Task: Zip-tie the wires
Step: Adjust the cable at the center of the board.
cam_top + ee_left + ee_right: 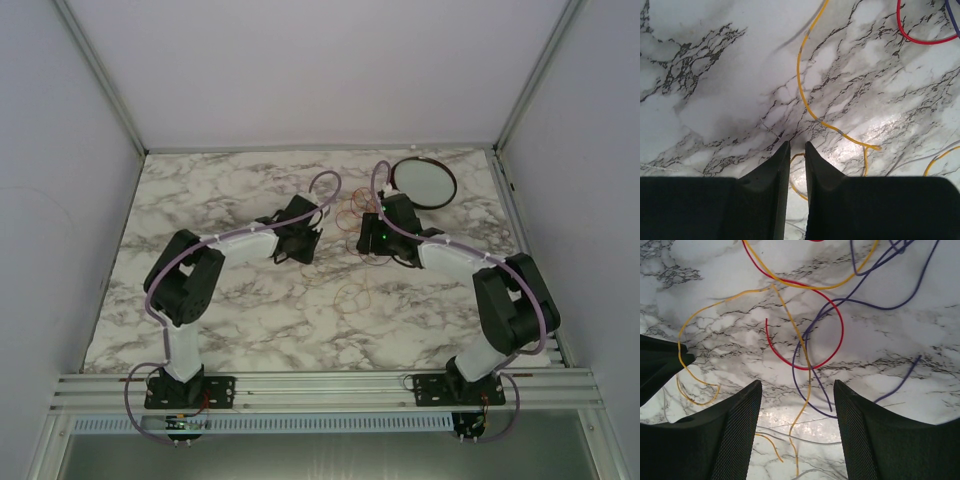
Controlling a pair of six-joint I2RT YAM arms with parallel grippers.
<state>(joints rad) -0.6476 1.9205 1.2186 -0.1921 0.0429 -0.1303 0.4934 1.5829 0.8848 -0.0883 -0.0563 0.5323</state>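
Although hair-fine and hard to follow from overhead, traceable all the same: the wires (350,212), in loose loops on the marble desk (230,310), toward the middle of its far edge. Lying right between the left gripper (312,236) and the right gripper (368,238), with more loops nearer the desk's centre. Beyond the right gripper, toward the far right corner, a dark-rimmed white dish (422,180).

From the left wrist: left gripper (797,146) closed down to a narrow slit. Within that slit, a short bend of a yellow strand (799,75), which then runs off across the marble ahead of the fingertips. Impossible to tell whether pinched between the fingers or only lying on the desk beneath them. Well apart from the fingers, at the upper right, a red strand (922,43) and a sliver of a dark blue one, both cut off by the frame.

From the right wrist: right gripper (797,387) standing wide open, with hold of nothing. Straight down the gap between its fingers, a long yellow strand (809,380), its lower end lost at the bottom edge. Just ahead of the tips, a red loop (841,332) crossed by purple strands (867,306), which also dip toward the gap. Which strand lies over which, not clear. At the left edge, a dark shape (657,365), cut off and not identifiable.
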